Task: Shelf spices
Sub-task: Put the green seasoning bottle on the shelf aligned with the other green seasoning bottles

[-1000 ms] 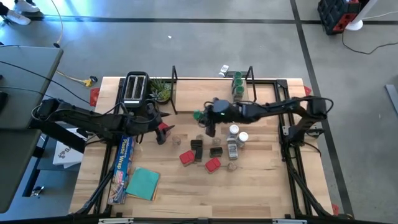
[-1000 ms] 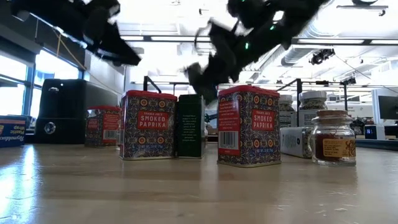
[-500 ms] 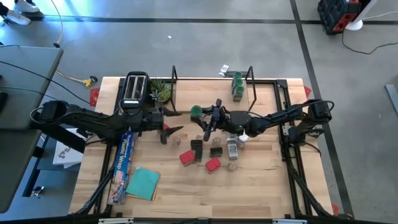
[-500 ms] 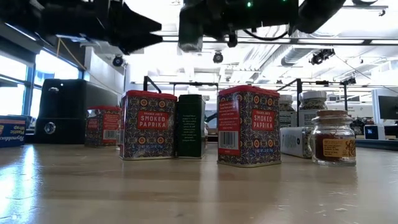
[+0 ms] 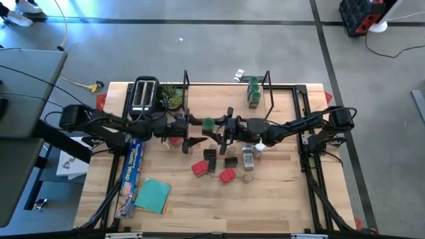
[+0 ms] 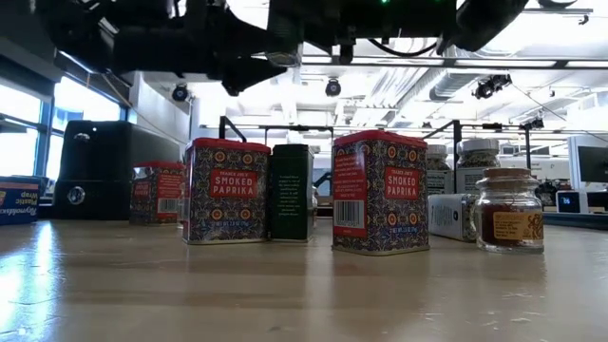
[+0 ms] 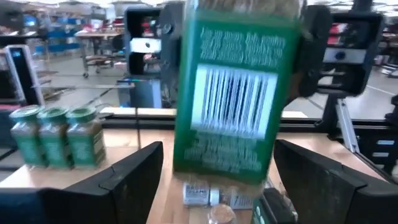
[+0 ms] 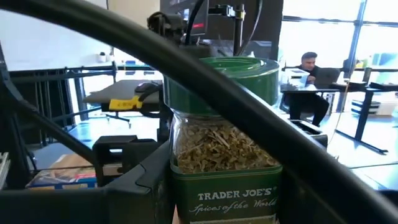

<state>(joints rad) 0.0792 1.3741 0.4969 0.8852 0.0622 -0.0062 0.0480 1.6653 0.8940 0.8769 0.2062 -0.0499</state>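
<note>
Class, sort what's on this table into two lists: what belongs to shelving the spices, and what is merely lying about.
Belongs:
green-lidded spice jar held in the right gripper
red paprika tins
small brown glass jar
green-lidded jars already on the wooden wire-framed shelf

Lying about:
black toaster
teal cloth
long blue plastic wrap box

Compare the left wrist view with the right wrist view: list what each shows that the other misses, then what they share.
Only the left wrist view: the held jar's barcode label side, three green-lidded jars standing in a row on the shelf, and a white-lidded jar lying on the table below.

Only the right wrist view: the jar's green lid and its Trader Joe's front label, the dried herb inside, and a person seated at a desk in the room behind.

Both: the same green-lidded jar up close, gripped by the right gripper, with the open left gripper closing in around it.
</note>
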